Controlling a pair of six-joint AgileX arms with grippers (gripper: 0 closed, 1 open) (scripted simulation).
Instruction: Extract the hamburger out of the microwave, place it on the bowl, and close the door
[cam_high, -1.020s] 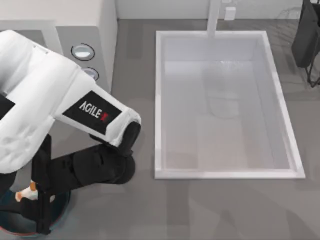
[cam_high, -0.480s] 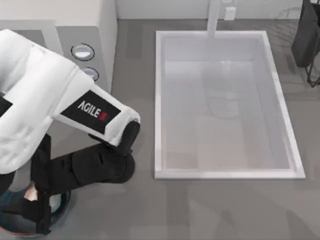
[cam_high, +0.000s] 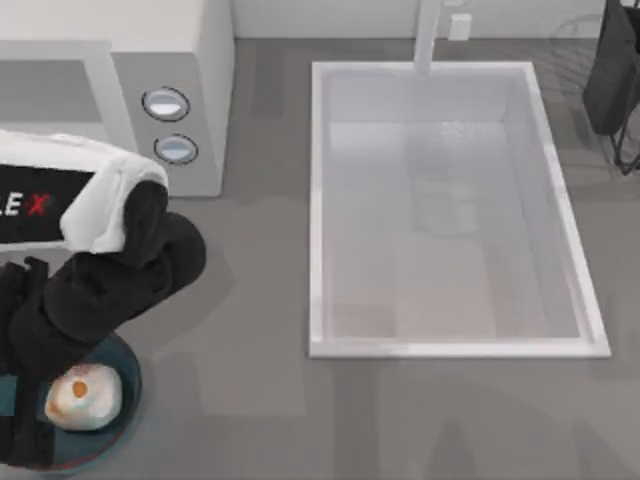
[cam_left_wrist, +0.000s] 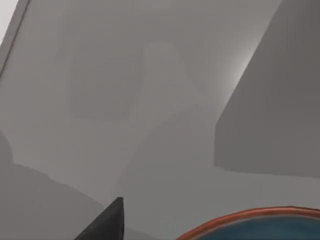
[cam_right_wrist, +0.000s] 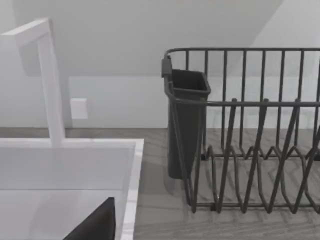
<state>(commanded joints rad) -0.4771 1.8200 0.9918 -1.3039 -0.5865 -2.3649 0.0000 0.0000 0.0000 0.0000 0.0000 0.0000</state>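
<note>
Hamburger (cam_high: 83, 397) now lies free in the bowl (cam_high: 122, 420) at the front left corner of the tabletop (cam_high: 260, 420), its pale bun with the orange patch plain to see from above. A second ago it was pinched between the fingers of my left arm just over that bowl; half a second ago it was going down into it. Since then my left arm (cam_high: 90, 250) has swung back toward the left edge, its dark wrist section sitting over the bowl's far side, just in front of the microwave (cam_high: 190, 70).

I cannot tell from these views how wide the left pincer stands. The left wrist view gives me one dark fingertip (cam_left_wrist: 107, 224) and a curve of the bowl's reddish rim against bare grey surface. Since the burger rests alone, I judge it released.

That settles the placing step, as I read it. What remains is the door, and I cannot see it from above, as the arm covers the space before the cavity.

My right arm (cam_high: 612, 80) is parked at the far right by the dish rack (cam_right_wrist: 250, 130), beyond the sink (cam_high: 315, 200), and I cannot tell its pincer's state either.
</note>
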